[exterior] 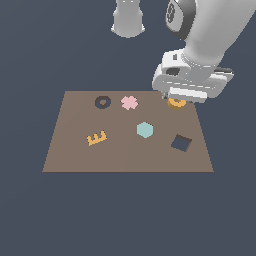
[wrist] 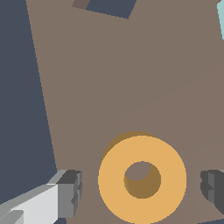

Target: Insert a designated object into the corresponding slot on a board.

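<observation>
Plain dark backdrop, brown board on it. Claw spread wide, holding nothing, with the orange ring flat on the board between the fingers, gaps on both sides. Ring-shaped slot well off, past the pink cross. Could go wrong: closing off-centre, shoving or tipping the ring instead of pinching it. Arm bent down from above, wrist low over the board's corner.

Orange ring flat on board; ring slot empty.
</observation>
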Controlling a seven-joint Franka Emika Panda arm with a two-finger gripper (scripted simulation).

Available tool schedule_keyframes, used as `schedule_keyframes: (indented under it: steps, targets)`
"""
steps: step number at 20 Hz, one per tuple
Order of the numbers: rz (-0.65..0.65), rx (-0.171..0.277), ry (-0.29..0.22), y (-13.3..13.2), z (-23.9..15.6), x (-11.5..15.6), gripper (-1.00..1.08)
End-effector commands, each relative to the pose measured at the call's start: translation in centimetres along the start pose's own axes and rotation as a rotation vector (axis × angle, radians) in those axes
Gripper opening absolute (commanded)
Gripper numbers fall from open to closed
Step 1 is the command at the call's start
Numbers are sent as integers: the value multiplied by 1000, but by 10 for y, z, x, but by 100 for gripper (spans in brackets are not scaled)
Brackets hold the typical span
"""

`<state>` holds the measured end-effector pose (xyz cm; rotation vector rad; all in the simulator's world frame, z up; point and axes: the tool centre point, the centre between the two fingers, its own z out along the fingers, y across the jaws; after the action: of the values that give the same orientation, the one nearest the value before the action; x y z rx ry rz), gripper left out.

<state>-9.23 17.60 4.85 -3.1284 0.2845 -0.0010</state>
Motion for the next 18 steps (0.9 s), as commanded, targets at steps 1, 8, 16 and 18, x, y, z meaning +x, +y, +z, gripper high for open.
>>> schedule_keyframes:
  steps: [1, 8, 16, 18]
  targets:
    - [0, 0, -1, 0, 4, 0, 100]
    - [0, 0, -1, 1, 19, 0, 100]
    - [0, 0, -1, 1, 19, 0, -100]
    - [0, 0, -1, 1, 19, 0, -100]
